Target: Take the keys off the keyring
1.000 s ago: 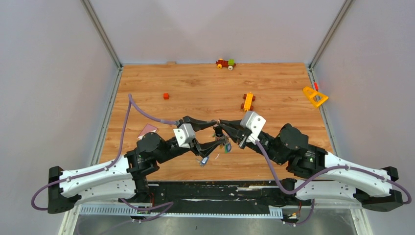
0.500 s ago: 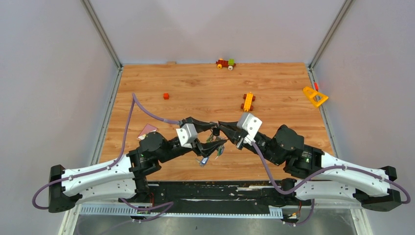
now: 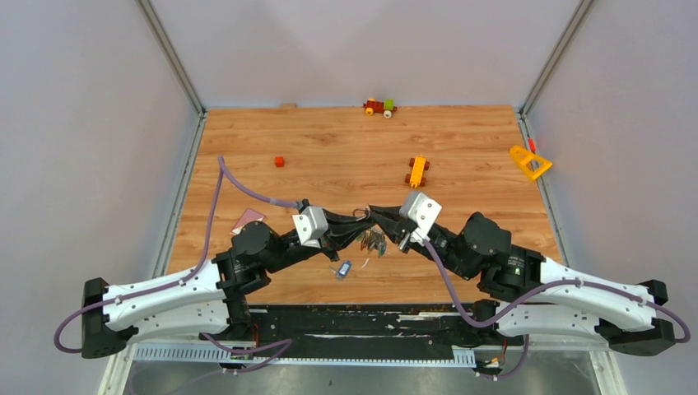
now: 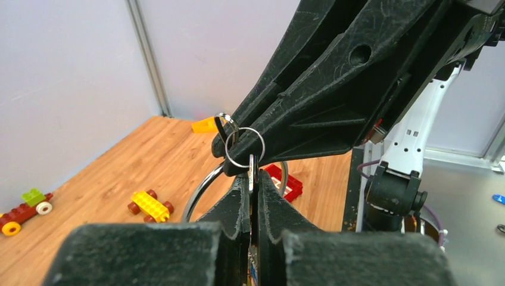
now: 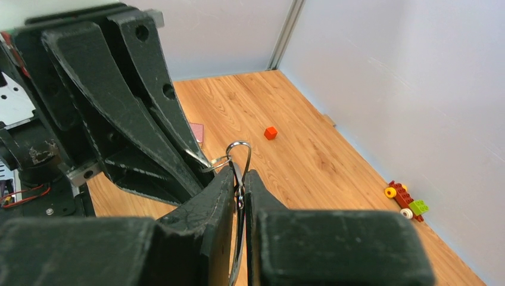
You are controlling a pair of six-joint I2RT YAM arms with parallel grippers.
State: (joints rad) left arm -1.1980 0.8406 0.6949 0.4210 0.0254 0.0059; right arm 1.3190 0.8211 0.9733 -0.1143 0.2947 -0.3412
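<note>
Silver keyring (image 5: 247,158) pinched in right gripper (image 5: 239,174), left gripper (image 4: 251,179) clamped on a key (image 4: 252,167), both above wooden table (image 3: 329,148)

No writing, label, brand mark, number or sign is legible anywhere in the three views, on any surface

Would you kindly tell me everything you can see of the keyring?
The keyring is a thin, shiny silver wire loop with smaller silver rings linked on it. It is held up off the wooden table. The right hand is shut on the wire loop itself; the left hand is shut on a flat silver piece, apparently a key, hanging from a small ring. More keys with coloured tags dangle beneath it.
</note>
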